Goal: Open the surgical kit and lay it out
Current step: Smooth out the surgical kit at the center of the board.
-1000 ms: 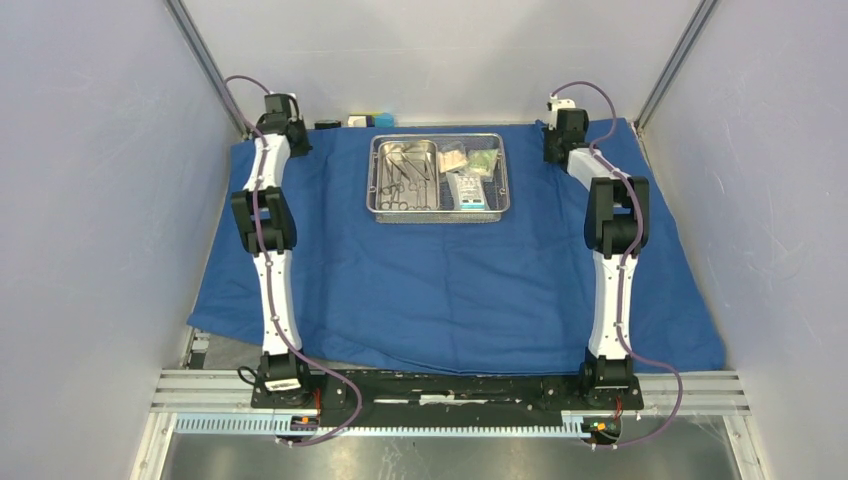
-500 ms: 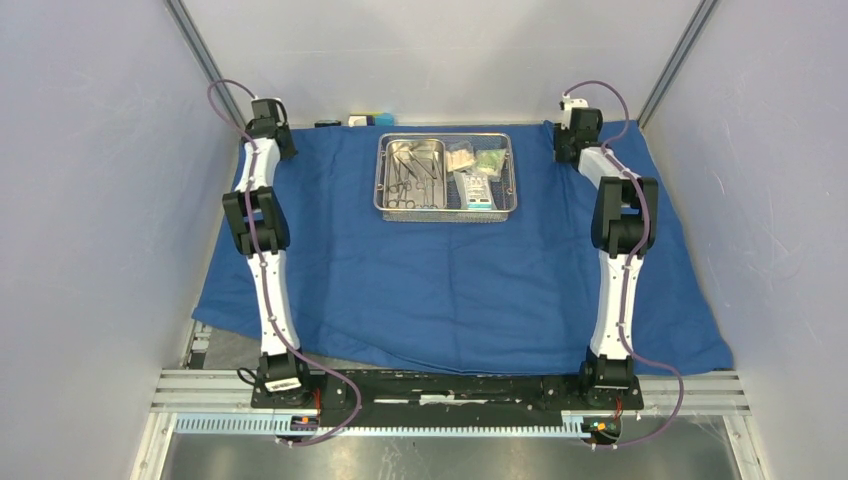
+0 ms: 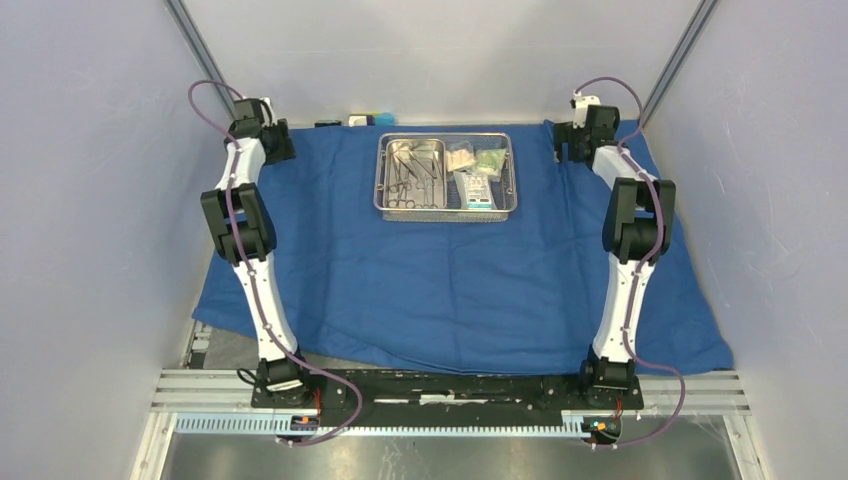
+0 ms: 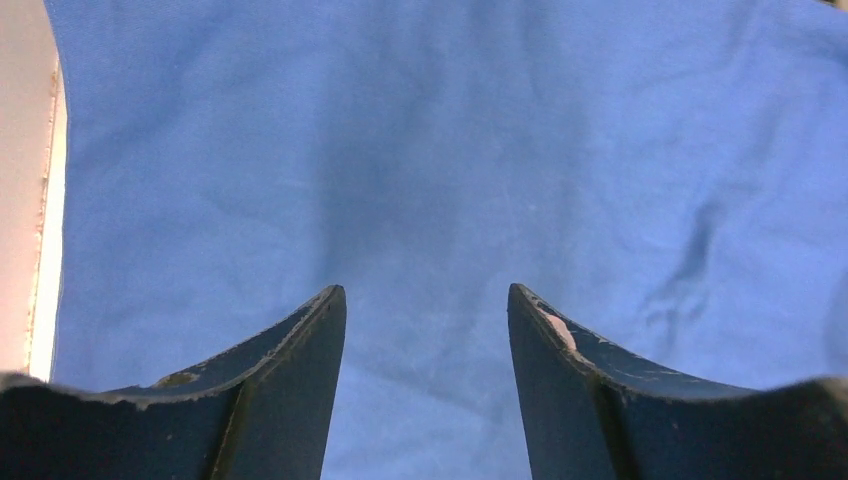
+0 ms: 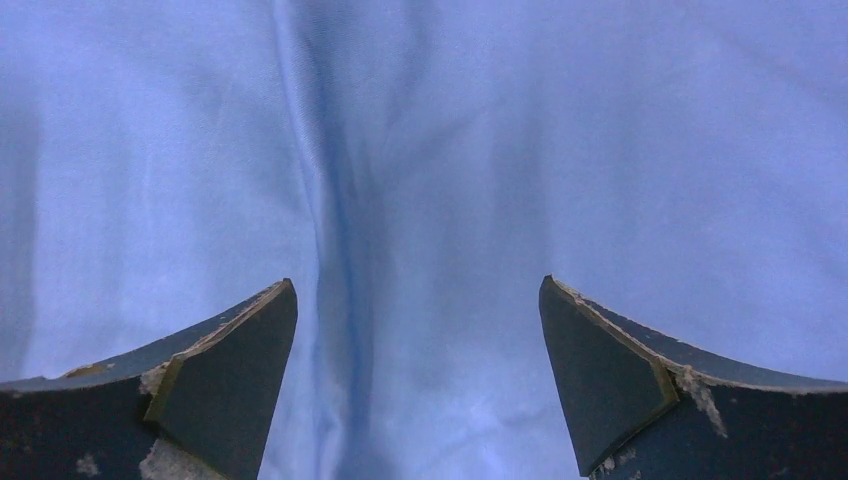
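The blue cloth wrap [image 3: 450, 280] lies spread flat over the table. On its far middle stands the steel mesh tray [image 3: 447, 212], holding an inner pan with scissor-like instruments [image 3: 412, 172] on the left and small clear packets [image 3: 473, 172] on the right. My left gripper [image 3: 262, 135] is at the cloth's far left corner, open, with only cloth [image 4: 420, 180] below its fingers [image 4: 300, 380]. My right gripper [image 3: 582, 135] is at the far right corner, open wide over a crease in the cloth [image 5: 340, 250], nothing between its fingers [image 5: 610, 370].
Grey walls close in on both sides and behind. Small objects [image 3: 365, 120] sit at the back edge behind the tray. The cloth overhangs the near right corner [image 3: 700, 345]. A pale table edge [image 4: 25, 200] shows left of the cloth in the left wrist view.
Both grippers have let go of the cloth's far corners and opened. The arms spread outward and slightly up; the tray shifted slightly right.
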Tool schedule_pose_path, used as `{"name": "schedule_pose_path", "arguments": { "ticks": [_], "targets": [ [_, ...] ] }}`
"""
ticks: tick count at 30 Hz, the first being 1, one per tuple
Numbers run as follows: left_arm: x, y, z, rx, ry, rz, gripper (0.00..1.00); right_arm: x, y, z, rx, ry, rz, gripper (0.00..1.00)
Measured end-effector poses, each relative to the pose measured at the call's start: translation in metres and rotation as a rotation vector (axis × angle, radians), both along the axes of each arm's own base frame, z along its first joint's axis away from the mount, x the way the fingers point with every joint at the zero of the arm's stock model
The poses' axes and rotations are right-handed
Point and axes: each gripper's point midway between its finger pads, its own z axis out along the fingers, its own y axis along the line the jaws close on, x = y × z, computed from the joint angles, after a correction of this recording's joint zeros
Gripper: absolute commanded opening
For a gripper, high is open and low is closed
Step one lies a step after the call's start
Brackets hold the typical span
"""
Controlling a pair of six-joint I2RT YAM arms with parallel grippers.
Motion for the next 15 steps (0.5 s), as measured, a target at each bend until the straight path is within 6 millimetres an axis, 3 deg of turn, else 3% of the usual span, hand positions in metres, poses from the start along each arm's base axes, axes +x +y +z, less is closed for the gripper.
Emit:
{"name": "schedule_pose_path", "arguments": {
  "ticks": [3,9,12,15],
  "targets": [
    [-0.007,-0.006,0.017,-0.029,-0.034,-0.027,0.82,-0.009,0.002,0.019,-0.006,-0.021,0.021,0.98],
    [-0.006,-0.027,0.033,-0.057,-0.068,-0.101,0.86,-0.021,0.003,0.054,-0.016,-0.076,0.049,0.98],
    [-0.007,-0.035,0.026,-0.037,-0.027,-0.138,0.87,-0.024,0.003,0.054,-0.019,-0.075,0.056,0.98],
    [-0.001,-0.035,0.018,-0.003,0.001,-0.167,0.87,-0.031,0.001,0.041,-0.016,-0.044,0.057,0.98]
  ]
}}
